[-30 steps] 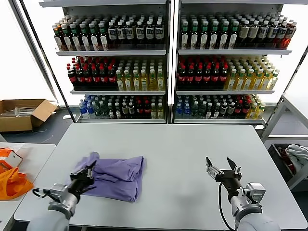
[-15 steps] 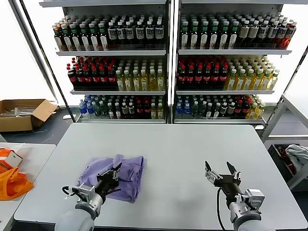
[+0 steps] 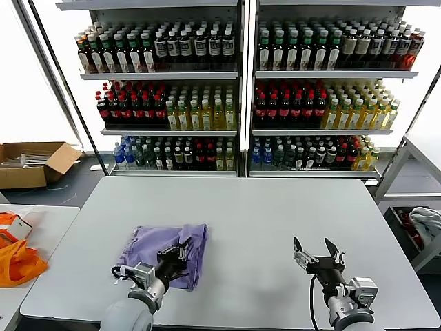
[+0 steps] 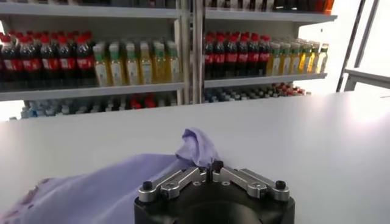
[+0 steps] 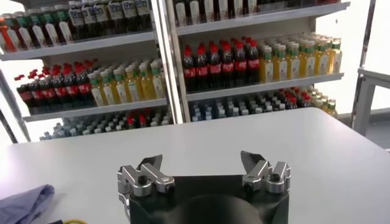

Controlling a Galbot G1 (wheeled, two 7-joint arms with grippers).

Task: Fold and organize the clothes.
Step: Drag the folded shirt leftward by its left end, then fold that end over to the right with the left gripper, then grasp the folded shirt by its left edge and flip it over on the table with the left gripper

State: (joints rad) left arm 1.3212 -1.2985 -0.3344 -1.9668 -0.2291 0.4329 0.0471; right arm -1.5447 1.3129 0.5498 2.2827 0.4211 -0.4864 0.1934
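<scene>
While the left pincer (image 3: 180, 252) sits over the lavender T-shirt (image 3: 153, 247), apparently pinching a fold, the right pincer (image 3: 318, 256) gapes well apart.

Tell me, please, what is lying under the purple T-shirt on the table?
Only the grey table shows around the lavender T-shirt. The shirt is folded over itself, so its lower layers and anything beneath are covered. The left tool pinches a fold of it.

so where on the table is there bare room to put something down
Bare: the table between the lavender T-shirt and the open right gripper, plus the far strip toward the shelves. Crowded: the near-left part, where the left gripper, shut on the shirt, sits.
</scene>
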